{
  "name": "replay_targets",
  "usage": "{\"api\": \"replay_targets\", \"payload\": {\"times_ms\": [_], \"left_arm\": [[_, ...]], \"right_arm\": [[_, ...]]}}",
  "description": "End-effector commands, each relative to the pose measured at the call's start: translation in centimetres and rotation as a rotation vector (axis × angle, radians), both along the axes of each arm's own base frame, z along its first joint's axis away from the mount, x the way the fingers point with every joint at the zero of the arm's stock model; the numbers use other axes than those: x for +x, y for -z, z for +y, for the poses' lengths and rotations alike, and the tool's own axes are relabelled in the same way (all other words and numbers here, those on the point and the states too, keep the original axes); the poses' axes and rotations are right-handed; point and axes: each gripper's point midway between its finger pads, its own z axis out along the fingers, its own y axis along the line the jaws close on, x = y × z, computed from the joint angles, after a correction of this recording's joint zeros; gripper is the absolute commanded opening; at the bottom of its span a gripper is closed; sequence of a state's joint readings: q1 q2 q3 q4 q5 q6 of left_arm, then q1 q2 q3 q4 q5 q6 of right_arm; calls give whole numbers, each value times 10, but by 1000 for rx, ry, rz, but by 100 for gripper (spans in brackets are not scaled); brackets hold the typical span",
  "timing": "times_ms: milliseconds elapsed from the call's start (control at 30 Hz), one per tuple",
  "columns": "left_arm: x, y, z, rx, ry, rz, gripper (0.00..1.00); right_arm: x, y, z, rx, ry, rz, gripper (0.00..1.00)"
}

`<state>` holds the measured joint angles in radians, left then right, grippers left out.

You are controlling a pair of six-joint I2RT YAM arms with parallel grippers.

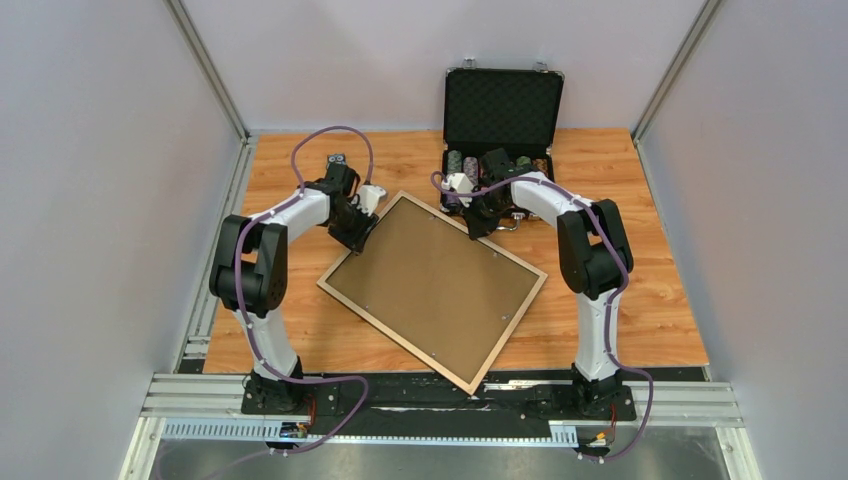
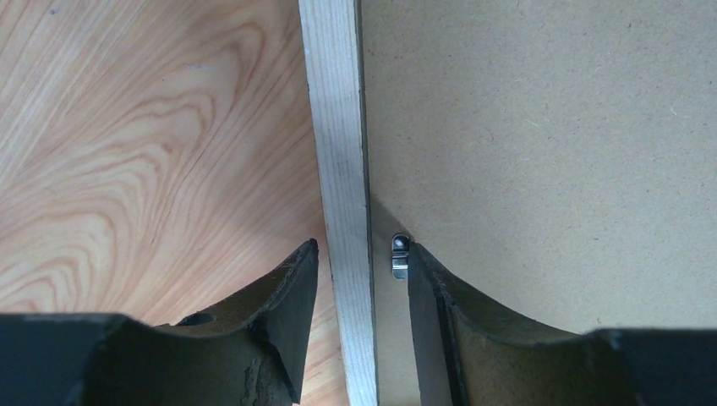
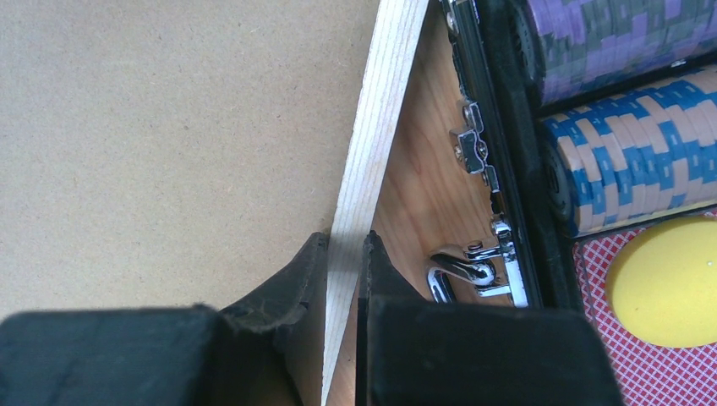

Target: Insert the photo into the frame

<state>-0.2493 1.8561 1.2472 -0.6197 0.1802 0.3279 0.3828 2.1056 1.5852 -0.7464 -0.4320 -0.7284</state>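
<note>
At centre of the orange wood-grain table [image 1: 640, 300], lying flat and turned cornerwise: the frame [image 1: 396, 337], thin pale-wood rails around a matte brown hardboard backing panel [image 1: 432, 285]. Just beyond its 1 o'clock rail, crowding that side: an open black chip case [image 1: 500, 110], foam-lined lid upright, holding ribbed stacks of purple and blue-and-tan chips [image 3: 626, 161], a red patterned deck under a smooth yellow disc [image 3: 668, 279], with a chrome latch [image 3: 469, 266] near the rail. At the 10 o'clock rail: left gripper [image 2: 359, 254], fingers spread astride the wood and clear of it on both sides, a small metal clip [image 2: 399, 256] just beside the inner finger. At the 1 o'clock rail: right gripper [image 3: 342, 245], pressed onto the straight-grained rail from both sides, pinching the frame between panel and case
</note>
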Motion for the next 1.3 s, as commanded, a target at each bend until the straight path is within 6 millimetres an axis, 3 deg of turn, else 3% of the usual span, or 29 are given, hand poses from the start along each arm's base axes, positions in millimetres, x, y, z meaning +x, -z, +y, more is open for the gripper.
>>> {"api": "replay_targets", "payload": {"times_ms": [0,400,833,1267], "left_arm": [[7,0,3,33,29,-26,50],[-3,0,14,85,65,-23,45],[-7,2,21,121,83,-16,49],[-6,1,21,125,80,-24,41]], "right_arm": [[-7,35,-14,-77,-18,31,0],[-7,40,-18,-92,-12,33,0],[-8,44,-20,-102,-8,37,0],[-9,47,-21,-108,-7,43,0]]}}
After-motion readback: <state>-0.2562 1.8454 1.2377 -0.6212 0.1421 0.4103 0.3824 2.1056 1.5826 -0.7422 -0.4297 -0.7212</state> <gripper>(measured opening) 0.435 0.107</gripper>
